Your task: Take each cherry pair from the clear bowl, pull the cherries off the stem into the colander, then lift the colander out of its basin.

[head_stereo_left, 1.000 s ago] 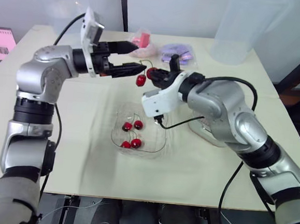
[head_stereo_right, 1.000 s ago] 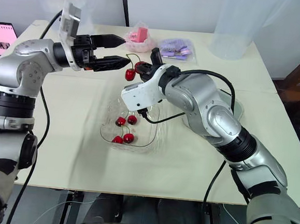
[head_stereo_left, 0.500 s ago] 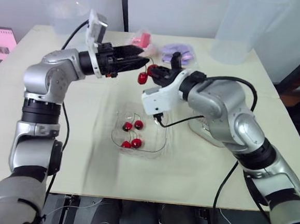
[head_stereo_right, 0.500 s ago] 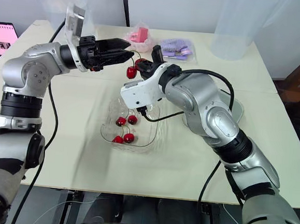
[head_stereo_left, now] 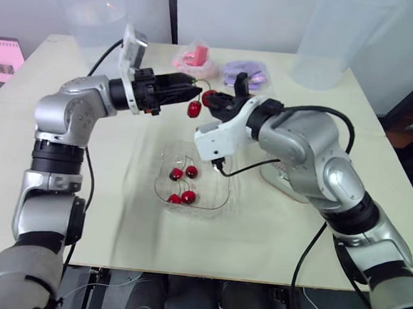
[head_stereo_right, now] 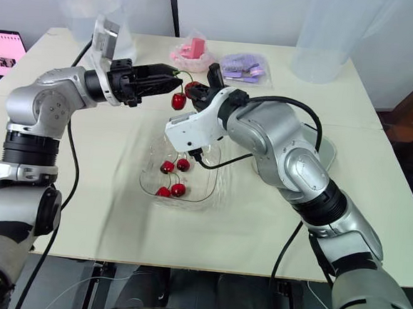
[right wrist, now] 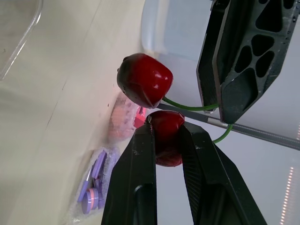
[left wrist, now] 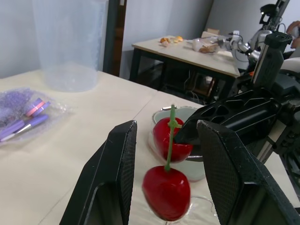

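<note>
A cherry pair on a green stem hangs over the table beyond the clear bowl (head_stereo_left: 221,199). My right gripper (head_stereo_left: 215,100) is shut on the upper cherry (right wrist: 164,135). The lower cherry (head_stereo_left: 194,109) dangles free. My left gripper (head_stereo_left: 191,92) reaches in from the left, its fingers (left wrist: 119,178) about a cherry's width apart on either side of the stem (left wrist: 169,140), without touching it. Several more cherries (head_stereo_left: 182,185) lie in the bowl. The pale basin with the colander (head_stereo_left: 281,186) is mostly hidden behind my right forearm.
A pink packet (head_stereo_left: 195,56) and a bag of purple items (head_stereo_left: 243,73) lie just behind the grippers. Tall clear containers stand at the back right (head_stereo_left: 341,36) and back left (head_stereo_left: 96,13). A pink screen (head_stereo_left: 1,58) sits beyond the table's left edge.
My left gripper's fingers have narrowed from wide apart and moved in around the stem. The right gripper has held the upper cherry nearly still.
</note>
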